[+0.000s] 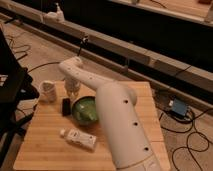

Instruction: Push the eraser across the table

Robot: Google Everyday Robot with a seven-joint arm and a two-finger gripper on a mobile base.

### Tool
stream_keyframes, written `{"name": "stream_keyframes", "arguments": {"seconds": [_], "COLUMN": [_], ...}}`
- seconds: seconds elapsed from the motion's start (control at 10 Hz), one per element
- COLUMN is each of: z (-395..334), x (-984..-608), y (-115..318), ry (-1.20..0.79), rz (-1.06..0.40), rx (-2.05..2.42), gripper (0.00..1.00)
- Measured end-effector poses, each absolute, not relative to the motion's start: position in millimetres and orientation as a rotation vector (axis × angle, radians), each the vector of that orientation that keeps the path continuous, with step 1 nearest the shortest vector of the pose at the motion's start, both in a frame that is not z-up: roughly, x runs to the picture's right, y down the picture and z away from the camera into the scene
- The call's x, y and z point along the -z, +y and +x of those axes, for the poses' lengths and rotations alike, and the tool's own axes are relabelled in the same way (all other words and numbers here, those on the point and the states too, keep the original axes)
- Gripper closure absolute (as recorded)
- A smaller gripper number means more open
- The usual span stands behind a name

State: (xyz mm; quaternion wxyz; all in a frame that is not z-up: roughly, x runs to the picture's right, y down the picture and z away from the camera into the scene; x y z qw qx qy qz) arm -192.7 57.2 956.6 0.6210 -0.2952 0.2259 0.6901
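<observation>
- The tool (73, 90) hangs low at the far side of the worktop (40, 152), slotted between the white mug (47, 91) and the green bowl (86, 111). Open or closed? Cannot tell from here.
- The eraser (66, 106) lies flat on the planks, just beside the bowl's rim on the mug side. It is apart from the white tube (79, 138), which lies nearer the camera.
- The key relation: the eraser sits just on the camera side of the tool and a touch toward the mug. Its long axis runs near-to-far, so a short end faces the tool.
- Contact between tool and eraser cannot be made out; they look very close.
- Judgement: the push is being lined up. A stroke along that long axis would drive the eraser toward the near edge, and the bowl alongside leaves little room for drift.
</observation>
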Motion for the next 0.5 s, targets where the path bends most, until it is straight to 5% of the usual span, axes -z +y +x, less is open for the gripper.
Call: {"name": "stream_keyframes", "arguments": {"seconds": [0.5], "z": [-194.7], "x": [-961.8], "y": [77.8], "ry": [0.561], "rz": [-0.729], "rx": [-1.568], "gripper": [1.0]}}
